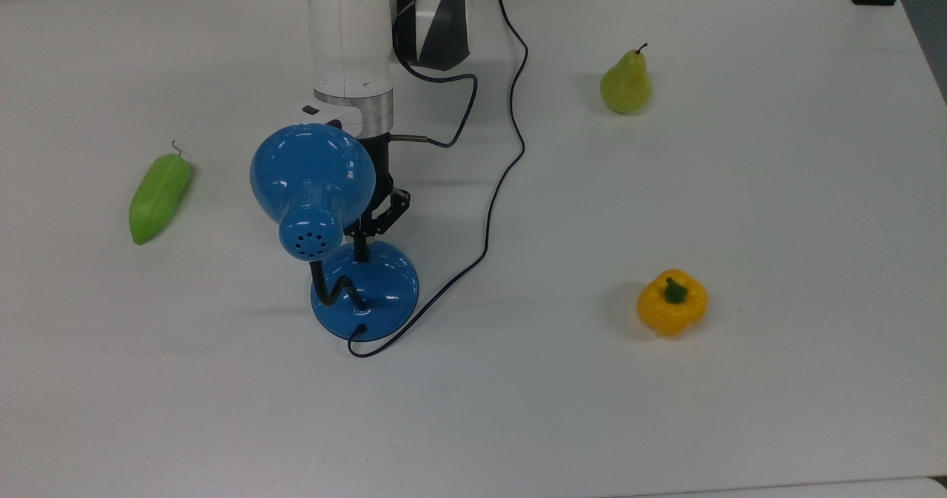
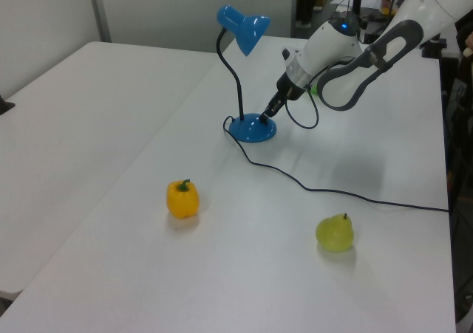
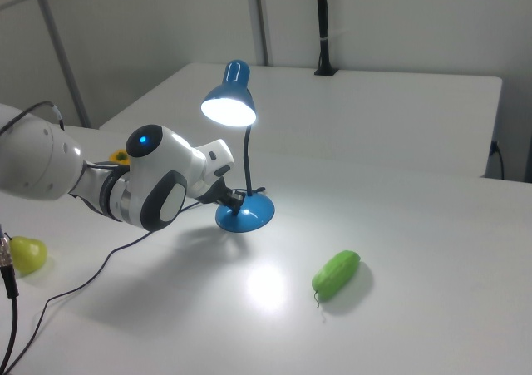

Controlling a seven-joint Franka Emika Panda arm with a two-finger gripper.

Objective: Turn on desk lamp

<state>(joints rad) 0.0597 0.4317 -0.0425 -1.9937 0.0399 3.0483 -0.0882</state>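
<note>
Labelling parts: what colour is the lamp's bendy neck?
Black, clearest in the left view: the neck of the desk lamp.

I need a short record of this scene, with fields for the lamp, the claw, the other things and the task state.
lamp: blue desk lamp standing on the white table, shade glowing, bright spot on the table below
claw: claw tip down on the lamp's round base
other things: pear, yellow pepper, green cucumber, all lying apart from the lamp
task state: lamp is lit

I see a glossy blue desk lamp (image 1: pixel 318 187) with black neck and cord, a yellow bell pepper (image 1: pixel 672 303), yellow-green pear (image 1: pixel 626 83), green cucumber (image 1: pixel 159 197), white table (image 1: pixel 740 409), white-and-grey arm (image 1: pixel 348 32)
</note>
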